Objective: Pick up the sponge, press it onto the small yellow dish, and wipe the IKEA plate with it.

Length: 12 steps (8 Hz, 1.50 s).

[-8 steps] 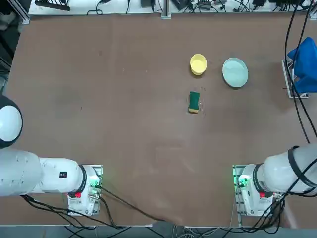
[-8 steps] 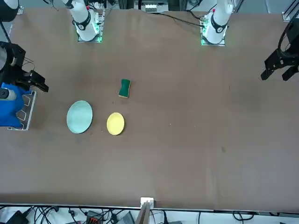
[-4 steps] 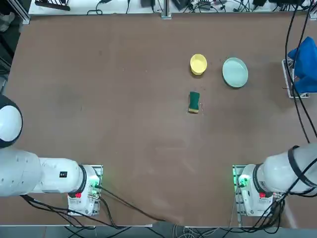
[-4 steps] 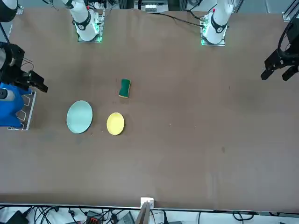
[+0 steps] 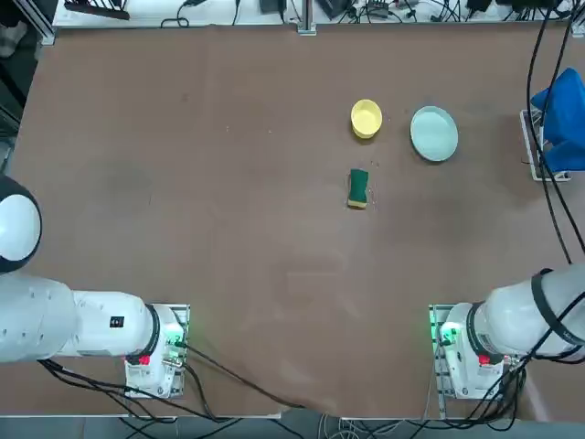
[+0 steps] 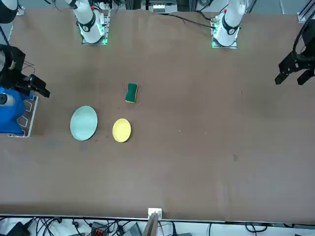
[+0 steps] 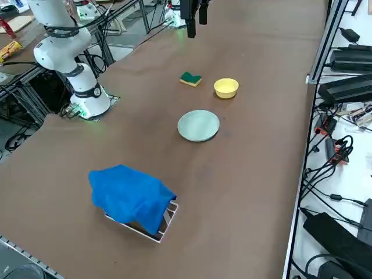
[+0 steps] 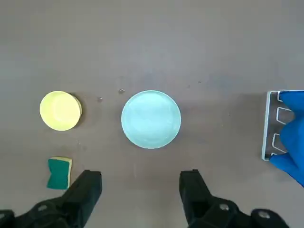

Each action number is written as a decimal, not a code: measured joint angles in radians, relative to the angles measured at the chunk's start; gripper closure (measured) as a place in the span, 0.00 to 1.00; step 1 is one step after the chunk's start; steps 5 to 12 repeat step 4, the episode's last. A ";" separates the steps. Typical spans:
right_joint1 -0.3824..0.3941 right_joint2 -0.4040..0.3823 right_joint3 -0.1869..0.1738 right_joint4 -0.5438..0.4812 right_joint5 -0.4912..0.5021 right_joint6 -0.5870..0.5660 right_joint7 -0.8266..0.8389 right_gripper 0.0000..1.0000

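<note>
Fingers of right gripper spread wide, empty, high above table. Green-and-yellow rectangular sponge flat on brown tabletop, near small yellow round dish and pale blue-green round plate. For any pickup: centre over sponge, straddle narrow sides, descend squarely.

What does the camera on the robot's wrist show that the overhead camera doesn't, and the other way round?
Only the wrist view shows the right gripper, jaws open, hanging high over the table near the pale blue plate. Only the top view shows the two arm bases at the near edge and the whole brown table. Both show the green sponge, the yellow dish, the plate, and the blue cloth on its rack, all lying apart and untouched.
</note>
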 joint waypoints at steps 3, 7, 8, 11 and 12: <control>-0.001 0.000 0.000 0.000 0.000 0.000 -0.002 0.00; -0.001 0.000 0.000 0.000 0.000 0.000 -0.003 0.00; -0.001 0.000 0.000 0.000 0.000 0.000 -0.003 0.00; -0.001 0.000 0.000 0.000 0.000 0.000 -0.003 0.00; -0.001 0.000 0.000 0.000 0.000 0.000 -0.003 0.00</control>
